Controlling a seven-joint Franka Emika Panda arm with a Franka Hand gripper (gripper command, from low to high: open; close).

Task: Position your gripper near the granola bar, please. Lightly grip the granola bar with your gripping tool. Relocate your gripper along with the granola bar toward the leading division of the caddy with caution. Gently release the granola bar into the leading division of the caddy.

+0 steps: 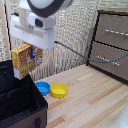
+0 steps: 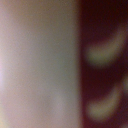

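One granola bar (image 1: pixel 26 59) upright, long axis near vertical, clamped in the gripper (image 1: pixel 34 54) above the caddy (image 1: pixel 20 102).

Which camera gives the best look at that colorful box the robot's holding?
The exterior view. It shows the granola bar whole, held by the gripper above the caddy. The wrist view is a blur: pale on one side, dark red with yellowish curves on the other.

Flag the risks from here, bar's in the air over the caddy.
1. The granola bar hangs tilted from the gripper, which pinches it near one upper edge; it could swing or slip.
2. Its lower end sits close above the caddy wall and could snag it.
3. The wrist view is a blur, so no check there.
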